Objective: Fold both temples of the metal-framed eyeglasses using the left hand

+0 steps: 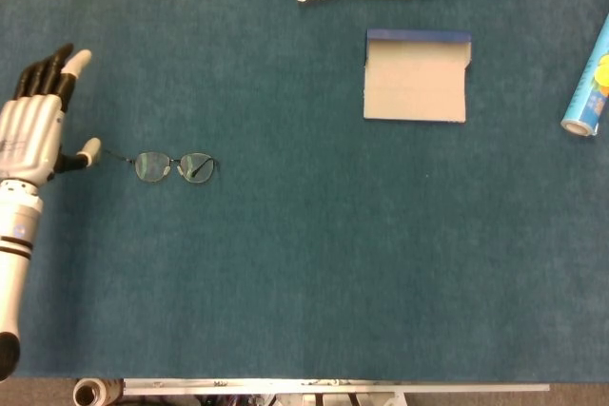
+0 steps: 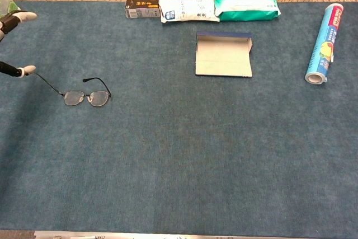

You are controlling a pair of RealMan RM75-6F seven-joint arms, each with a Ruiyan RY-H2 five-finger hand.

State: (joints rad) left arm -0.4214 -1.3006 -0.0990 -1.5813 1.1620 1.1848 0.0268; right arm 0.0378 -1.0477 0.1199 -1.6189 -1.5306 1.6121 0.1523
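Note:
The metal-framed eyeglasses (image 1: 174,166) (image 2: 85,98) lie on the blue cloth at the left. One temple stretches out leftward and the other angles back from the right lens. My left hand (image 1: 36,125) (image 2: 12,43) hovers just left of them, fingers spread and holding nothing. Its thumb tip (image 1: 90,148) sits over the end of the outstretched temple; contact cannot be told. My right hand appears in neither view.
An open cardboard box (image 1: 416,77) lies at centre right. A rolled tube (image 1: 588,87) sits at the right edge. Along the far edge rest a small dark box (image 2: 142,9), a white pack (image 2: 188,8) and a green wipes pack (image 2: 246,5).

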